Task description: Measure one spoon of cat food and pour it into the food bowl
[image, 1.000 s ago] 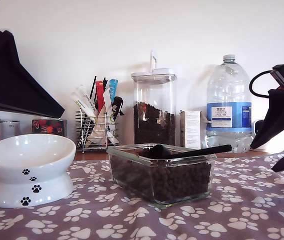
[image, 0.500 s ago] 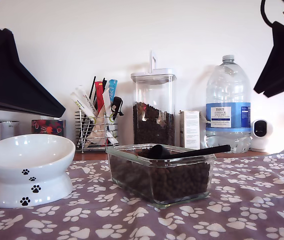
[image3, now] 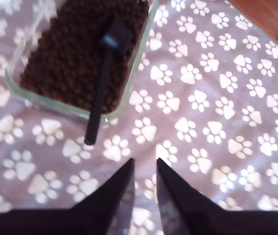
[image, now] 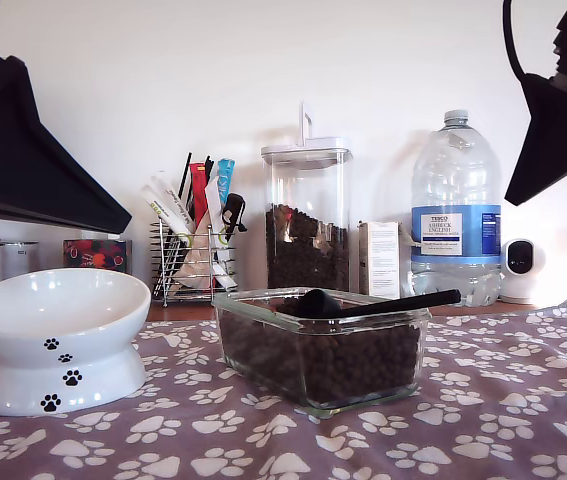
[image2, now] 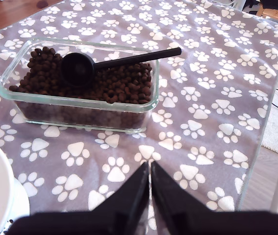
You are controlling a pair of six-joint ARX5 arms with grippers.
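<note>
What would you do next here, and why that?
Probably lower my second gripper toward the handle of the scoop. The handle juts over the glass dish's rim, free to grab, while the scoop's bowl rests on the kibble. Neither gripper holds anything, and the white pet bowl shows no kibble.

Standing at the exterior view's left on the paw-print cloth (image: 483,420): the food bowl (image: 58,340), white with black paw prints. Sitting at centre: a clear glass dish (image: 321,345) holding the cat food (image: 333,365), the spoon (image: 368,302) lying across it. Standing behind: lidded canister (image: 307,215), water bottle (image: 457,210), wire utensil rack (image: 191,255). Hanging at both upper corners: dark arm parts.
</note>
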